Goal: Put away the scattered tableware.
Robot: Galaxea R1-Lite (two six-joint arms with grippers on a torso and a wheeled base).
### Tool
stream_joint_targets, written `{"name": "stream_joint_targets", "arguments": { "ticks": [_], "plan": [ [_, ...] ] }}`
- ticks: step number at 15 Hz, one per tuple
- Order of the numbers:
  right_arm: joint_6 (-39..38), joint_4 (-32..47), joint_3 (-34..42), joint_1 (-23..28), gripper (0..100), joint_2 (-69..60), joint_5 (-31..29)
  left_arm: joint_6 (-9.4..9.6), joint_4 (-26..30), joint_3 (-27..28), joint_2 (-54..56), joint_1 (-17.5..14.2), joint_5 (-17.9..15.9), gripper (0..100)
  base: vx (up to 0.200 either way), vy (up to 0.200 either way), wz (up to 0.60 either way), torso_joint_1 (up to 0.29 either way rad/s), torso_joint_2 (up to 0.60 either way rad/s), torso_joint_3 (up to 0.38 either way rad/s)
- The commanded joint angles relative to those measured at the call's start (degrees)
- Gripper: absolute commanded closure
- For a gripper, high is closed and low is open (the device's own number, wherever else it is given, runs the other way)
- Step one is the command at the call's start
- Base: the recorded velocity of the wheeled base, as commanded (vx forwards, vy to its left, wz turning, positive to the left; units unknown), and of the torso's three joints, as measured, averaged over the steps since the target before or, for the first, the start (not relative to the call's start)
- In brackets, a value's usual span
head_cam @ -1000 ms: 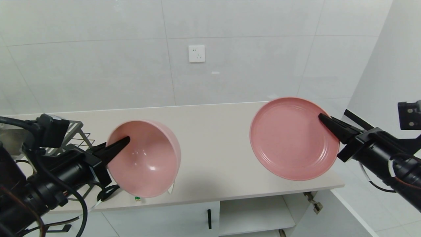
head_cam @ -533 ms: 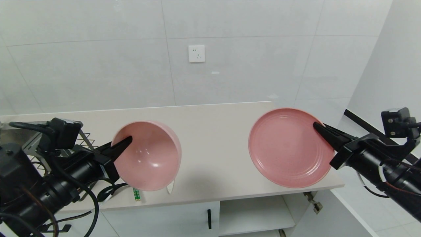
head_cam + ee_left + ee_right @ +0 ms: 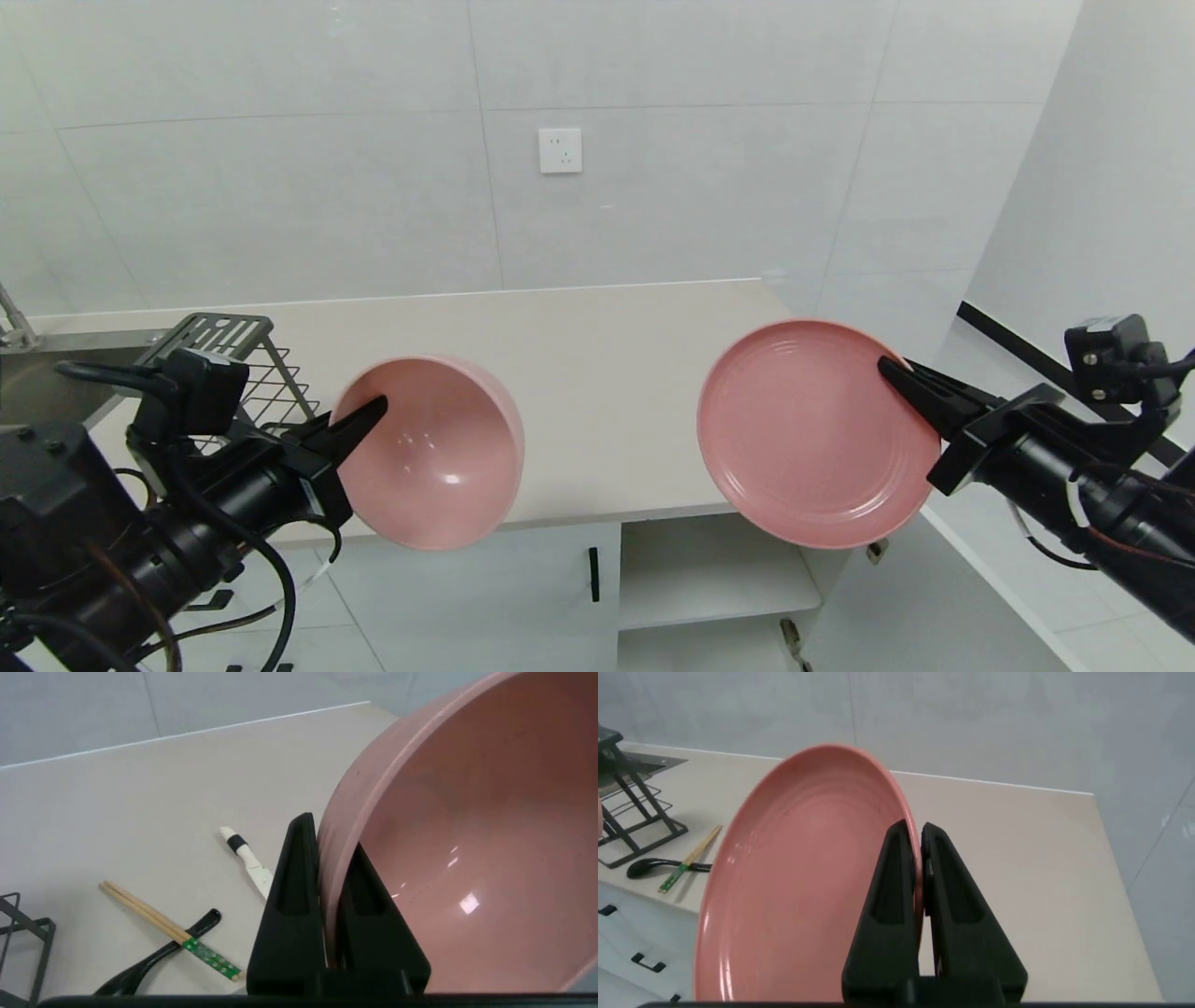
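Head view: we have the left gripper [image 3: 370, 414] clamped on the pink bowl [image 3: 439, 467] rim, held in the air at the counter [image 3: 597, 373] front edge. The right gripper [image 3: 892, 371] is clamped on the pink plate [image 3: 803, 439] rim at the counter's right corner.
Left wrist: we see chopsticks [image 3: 159, 926] and a black spoon [image 3: 168, 957] lying on the counter.
Right wrist: the plate rim is pinched between the fingers.

Wire rack [image 3: 245, 359] at the left of the head view partly behind the left arm [image 3: 187, 509], sink [image 3: 37, 392] cut off by the left edge, bowl [image 3: 439, 457] hiding one finger of the left gripper [image 3: 373, 411], plate [image 3: 803, 439] hiding one finger of the right gripper [image 3: 887, 369], bowl and plate cropped in the wrist views, black spoon [image 3: 149, 969] with one end out of sight.
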State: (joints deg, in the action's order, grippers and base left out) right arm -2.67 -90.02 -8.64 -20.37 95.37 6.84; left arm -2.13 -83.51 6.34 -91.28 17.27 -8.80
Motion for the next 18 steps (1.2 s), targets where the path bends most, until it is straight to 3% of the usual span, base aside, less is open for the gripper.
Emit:
{"name": "stream_joint_targets", "arguments": {
  "ticks": [1,3,10,18],
  "plan": [
    [0.03,0.02,0.21,-0.02,100,0.08,0.02,0.02,0.01,-0.36,-0.21,0.66,0.01,100,-0.200,0.000,0.00,0.002,0.00,-0.002],
    [0.03,0.02,0.29,-0.02,100,0.08,0.02,0.02,-0.61,-0.71,-0.12,1.27,0.01,100,-0.200,0.000,0.00,0.034,0.01,-0.002],
    [4.16,0.02,3.02,0.68,100,-0.09,0.02,-0.24,-1.22,-1.15,-1.00,5.14,0.10,100,0.000,0.000,0.00,0.000,0.00,0.000],
    [4.16,0.02,3.55,0.68,100,-0.18,0.02,-0.15,-1.31,-1.33,-1.27,5.67,0.10,100,0.000,0.000,0.00,-0.189,0.38,0.182]
  ]
}}
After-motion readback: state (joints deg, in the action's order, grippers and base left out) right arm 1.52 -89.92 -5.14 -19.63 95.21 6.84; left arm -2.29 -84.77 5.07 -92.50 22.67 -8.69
